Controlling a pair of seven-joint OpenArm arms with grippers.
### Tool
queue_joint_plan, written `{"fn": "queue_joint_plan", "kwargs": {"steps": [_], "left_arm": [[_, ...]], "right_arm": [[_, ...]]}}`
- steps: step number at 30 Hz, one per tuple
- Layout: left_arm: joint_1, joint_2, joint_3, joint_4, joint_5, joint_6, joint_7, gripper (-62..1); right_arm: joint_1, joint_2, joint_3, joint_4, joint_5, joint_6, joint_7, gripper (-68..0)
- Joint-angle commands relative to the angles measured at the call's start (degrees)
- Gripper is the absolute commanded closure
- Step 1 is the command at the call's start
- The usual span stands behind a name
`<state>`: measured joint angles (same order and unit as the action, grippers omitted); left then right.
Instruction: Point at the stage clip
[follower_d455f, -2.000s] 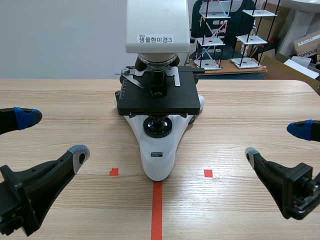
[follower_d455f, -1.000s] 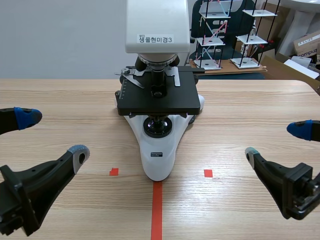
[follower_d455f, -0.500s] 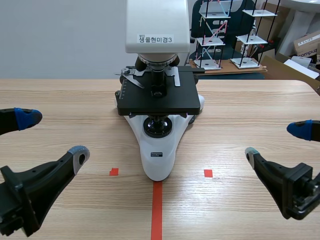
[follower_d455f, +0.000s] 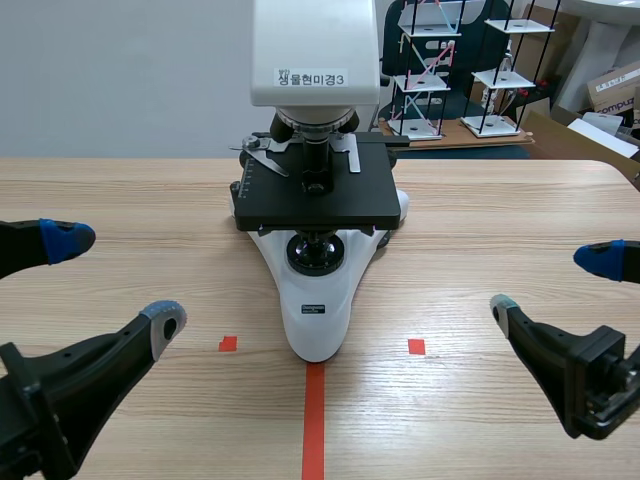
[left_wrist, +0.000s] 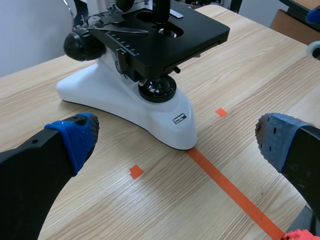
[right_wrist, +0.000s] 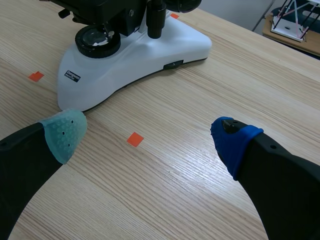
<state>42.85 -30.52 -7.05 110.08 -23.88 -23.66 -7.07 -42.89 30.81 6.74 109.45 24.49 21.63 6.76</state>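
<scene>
Scene view — we face the microscope (follower_d455f: 316, 205) head-on across the table (follower_d455f: 500, 210); both wrist views sit close, angled down at its base — opposite sides.

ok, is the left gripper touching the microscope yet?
No, the left gripper is open and well apart from the microscope.

The microscope base (follower_d455f: 318, 320) is smooth, glossy white plastic; its stage (follower_d455f: 320, 205) is matt black. The stage clip (follower_d455f: 265, 155) gleams like bare metal. The worktop (follower_d455f: 480, 230) shows pale wood grain, smooth and matt. The left tool (left_wrist: 175, 137) has matt black fingers (left_wrist: 30, 175) with dotted, rubbery blue pads (left_wrist: 277, 137).
</scene>
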Motion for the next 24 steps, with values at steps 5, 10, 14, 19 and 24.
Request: {"fn": "queue_joint_plan", "kwargs": {"steps": [5, 10, 14, 19, 24], "left_arm": [[-2.0, -1.2, 0.0, 0.2, -0.9, 0.2, 0.3, -61.8], [-6.6, -4.0, 0.8, -0.8, -1.0, 0.3, 1.1, -30.0], [-12.6, -7.5, 4.0, -3.9, -1.0, 0.3, 1.1, -14.5], [-23.1, -9.5, 9.5, -10.0, -1.0, 0.3, 1.1, -2.6], [-32.6, -9.7, 14.3, -15.6, -1.0, 0.3, 1.2, -2.6]], "right_arm": [[0.0, 0.0, 0.3, 0.5, 0.3, -0.2, 1.1, -54.9], [0.0, 0.0, 0.3, 0.5, 0.2, -0.2, 1.3, -54.9], [0.0, 0.0, 0.3, 0.5, 0.2, -0.2, 1.3, -54.9], [0.0, 0.0, 0.3, 0.5, 0.2, -0.2, 1.3, -54.9], [0.0, 0.0, 0.3, 0.5, 0.2, -0.2, 1.3, -54.9]]}}
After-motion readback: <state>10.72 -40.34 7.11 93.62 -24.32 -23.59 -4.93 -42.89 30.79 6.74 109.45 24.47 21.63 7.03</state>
